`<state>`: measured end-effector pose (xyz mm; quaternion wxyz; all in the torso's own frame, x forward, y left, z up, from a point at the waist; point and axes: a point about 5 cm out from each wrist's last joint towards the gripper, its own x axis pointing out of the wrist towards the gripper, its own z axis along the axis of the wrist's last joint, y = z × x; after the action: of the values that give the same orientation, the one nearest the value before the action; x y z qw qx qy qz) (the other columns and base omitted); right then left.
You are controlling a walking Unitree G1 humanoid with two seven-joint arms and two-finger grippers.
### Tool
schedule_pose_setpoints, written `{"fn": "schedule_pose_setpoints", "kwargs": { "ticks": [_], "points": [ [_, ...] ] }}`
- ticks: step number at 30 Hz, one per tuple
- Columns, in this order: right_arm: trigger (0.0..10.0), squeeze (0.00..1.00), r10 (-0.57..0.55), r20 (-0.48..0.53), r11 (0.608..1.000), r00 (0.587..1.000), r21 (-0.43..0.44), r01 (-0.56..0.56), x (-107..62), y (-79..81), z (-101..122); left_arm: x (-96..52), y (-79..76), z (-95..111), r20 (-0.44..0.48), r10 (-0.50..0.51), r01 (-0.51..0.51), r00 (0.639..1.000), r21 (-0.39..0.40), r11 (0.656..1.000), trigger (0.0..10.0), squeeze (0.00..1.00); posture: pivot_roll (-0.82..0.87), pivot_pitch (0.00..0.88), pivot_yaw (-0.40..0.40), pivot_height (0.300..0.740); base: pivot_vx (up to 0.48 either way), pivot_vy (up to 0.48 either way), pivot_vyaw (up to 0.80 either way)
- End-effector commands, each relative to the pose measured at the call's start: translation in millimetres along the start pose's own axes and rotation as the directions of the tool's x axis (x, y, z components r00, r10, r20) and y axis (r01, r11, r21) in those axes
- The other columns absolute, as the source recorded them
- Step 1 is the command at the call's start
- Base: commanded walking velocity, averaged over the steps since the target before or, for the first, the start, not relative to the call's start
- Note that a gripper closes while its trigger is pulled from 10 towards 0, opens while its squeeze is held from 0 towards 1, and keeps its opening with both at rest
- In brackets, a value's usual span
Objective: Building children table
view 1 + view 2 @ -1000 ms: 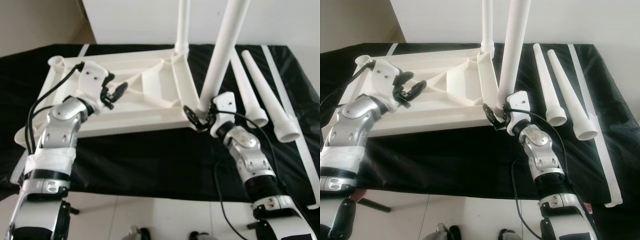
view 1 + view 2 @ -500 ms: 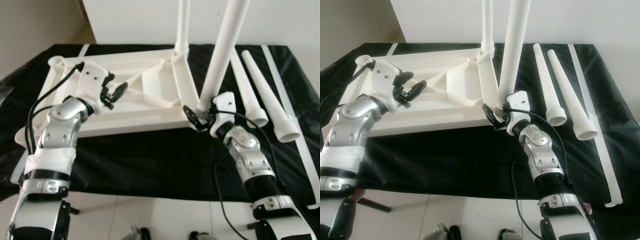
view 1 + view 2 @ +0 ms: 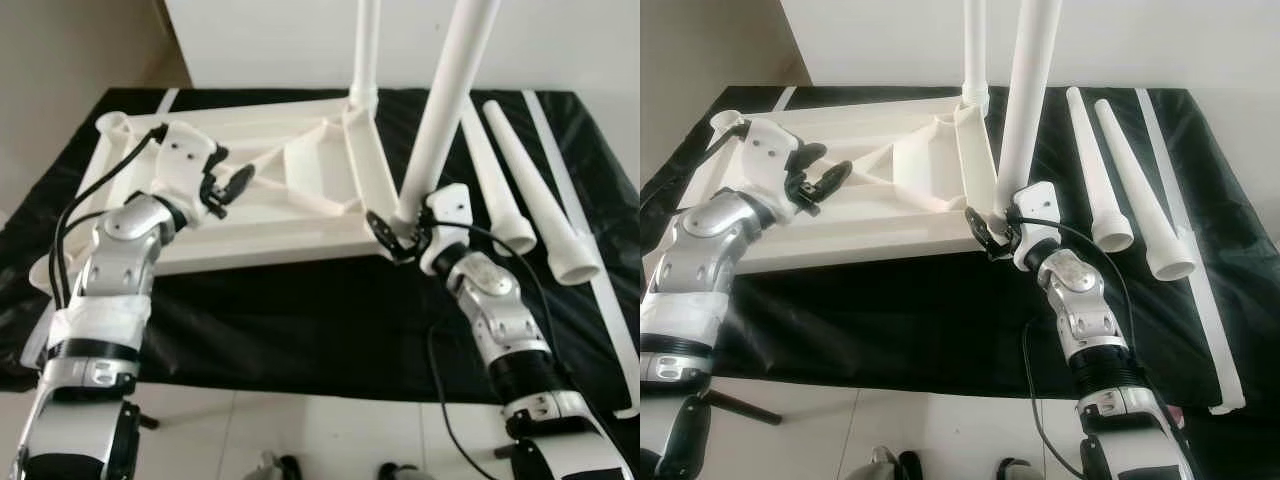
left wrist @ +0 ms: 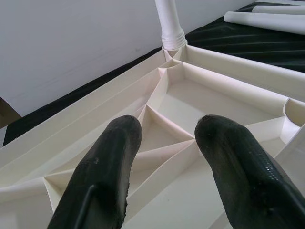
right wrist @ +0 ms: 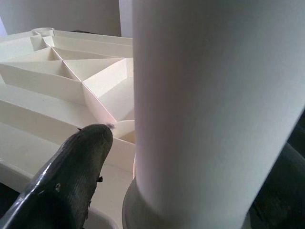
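A white children's table top [image 3: 250,225] lies upside down on a black-covered table [image 3: 300,320], its ribbed underside facing up. One white leg [image 3: 365,50] stands in the far corner socket. A second leg [image 3: 445,110] stands at the near right corner, and my right gripper [image 3: 400,232] is open around its base [image 5: 190,119], one finger [image 5: 81,157] on each side. My left gripper [image 3: 226,186] hovers open just over the ribs [image 4: 167,143] on the left part of the underside, holding nothing. Two loose tapered legs [image 3: 500,185] [image 3: 545,205] lie to the right.
A long white strip [image 3: 590,230] lies along the black table's right side, and another short strip [image 3: 165,100] sits at the far left. The table's front edge runs just below the arms, with pale floor [image 3: 300,440] beneath. A white wall [image 3: 280,40] stands behind.
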<state>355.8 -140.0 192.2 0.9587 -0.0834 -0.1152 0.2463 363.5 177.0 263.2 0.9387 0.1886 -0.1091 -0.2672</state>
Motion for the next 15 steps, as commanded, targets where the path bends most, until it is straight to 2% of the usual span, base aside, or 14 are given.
{"fn": "schedule_pose_setpoints", "kwargs": {
  "ticks": [1,2,3,5,6,9,10,13,15],
  "points": [
    [10.0,0.00,-0.007,0.002,1.000,1.000,0.016,0.007,-2.8,-0.4,-2,-2.1,5.4,-1,-0.013,0.037,-0.037,0.999,0.014,0.999,10.0,1.00,-0.07,0.154,0.079,0.740,0.000,0.000,0.00],
    [10.0,0.00,-0.007,0.002,1.000,1.000,0.017,0.007,-2.9,-0.3,-2,-2.1,5.3,-1,-0.012,0.039,-0.039,0.999,0.029,0.999,10.0,1.00,-0.07,0.154,0.080,0.740,0.000,0.000,0.00],
    [10.0,0.00,-0.007,0.001,1.000,1.000,0.018,0.007,-3.0,0.0,-2,-2.1,4.5,0,-0.006,0.036,-0.036,0.999,0.043,0.998,6.1,1.00,-0.07,0.156,0.079,0.740,0.000,0.000,0.00],
    [10.0,0.00,-0.007,0.001,1.000,1.000,0.019,0.007,-3.1,0.1,-2,-2.2,3.9,0,-0.003,0.033,-0.032,0.999,0.044,0.999,6.1,1.00,-0.07,0.156,0.079,0.740,0.000,0.000,0.00],
    [10.0,0.00,-0.007,0.001,1.000,1.000,0.019,0.007,-3.2,0.3,-2,-2.3,3.5,0,-0.001,0.031,-0.031,1.000,0.041,0.999,0.0,0.00,-0.07,0.156,0.079,0.740,0.000,0.000,0.00],
    [10.0,0.00,-0.007,0.001,1.000,1.000,0.019,0.007,-3.3,0.4,-2,-2.6,2.4,1,0.013,0.025,-0.025,1.000,0.019,1.000,0.0,0.00,-0.07,0.157,0.079,0.740,0.000,0.000,0.00],
    [10.0,0.00,-0.008,0.001,1.000,1.000,0.020,0.008,-3.4,0.4,-2,-2.6,2.9,2,0.036,0.030,-0.028,0.999,-0.043,0.999,0.0,0.00,-0.07,0.157,0.078,0.740,0.000,0.000,0.00],
    [10.0,0.00,-0.009,0.000,1.000,1.000,0.020,0.009,-3.5,0.1,-2,-2.9,3.0,5,0.059,0.035,-0.034,0.998,-0.017,0.999,0.0,0.00,-0.07,0.158,0.076,0.740,0.000,0.000,0.00],
    [10.0,0.00,-0.009,-0.001,1.000,1.000,0.019,0.009,-3.7,-0.1,-2,-3.6,2.6,13,0.127,0.048,-0.048,0.991,-0.001,0.999,0.0,0.00,-0.07,0.158,0.076,0.740,0.000,0.000,0.00]
  ]
}}
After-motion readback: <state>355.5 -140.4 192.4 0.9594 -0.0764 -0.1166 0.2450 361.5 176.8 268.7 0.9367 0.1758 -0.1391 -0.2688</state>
